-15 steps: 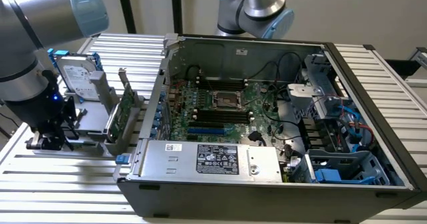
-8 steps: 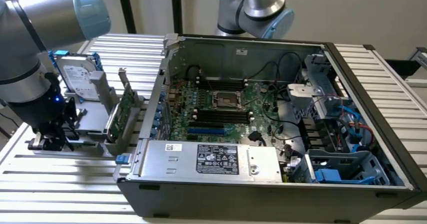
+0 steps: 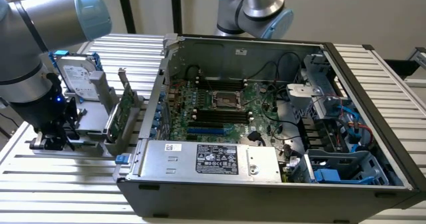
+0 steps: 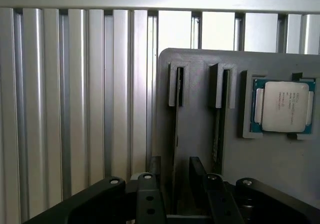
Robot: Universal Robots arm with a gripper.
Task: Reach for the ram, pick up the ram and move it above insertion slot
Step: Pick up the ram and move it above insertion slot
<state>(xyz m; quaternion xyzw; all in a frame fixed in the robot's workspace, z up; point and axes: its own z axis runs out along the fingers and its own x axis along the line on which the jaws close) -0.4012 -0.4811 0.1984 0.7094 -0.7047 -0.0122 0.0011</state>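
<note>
- The gripper (image 4: 176,165) has its jaws partly open, and nothing is held in them.
- The two dark fingers (image 4: 155,176) stand one on each side of the ram (image 4: 176,126), with a little gap on both sides.
- The ram is a thin stick seen from its edge. It stands upright in a narrow slot of the gray holder (image 4: 200,64).
- Just beside it, in the next slot of the same holder, stands another thin stick (image 4: 217,129).
- Further along the holder, a square silver chip (image 4: 282,107) lies flat in its own pocket.
- The holder rests on a table of long silver slats (image 4: 75,109).
- In the exterior view, the gripper (image 3: 55,136) hangs low over the holder at that view's left, under the big gray arm (image 3: 40,24).
- On the same holder, a hard drive (image 3: 77,77) stands upright, and a bigger green card (image 3: 119,115) stands near it.
- To the exterior view's right of the holder, the open computer case (image 3: 266,196) sits on the table.
- Inside it lies the green motherboard (image 3: 256,97) with its long black slots (image 3: 220,116), well apart from the ram.
- A silver power box (image 3: 206,159) sits at the near side of the case.
- A second arm (image 3: 260,7) shows behind the case.
</note>
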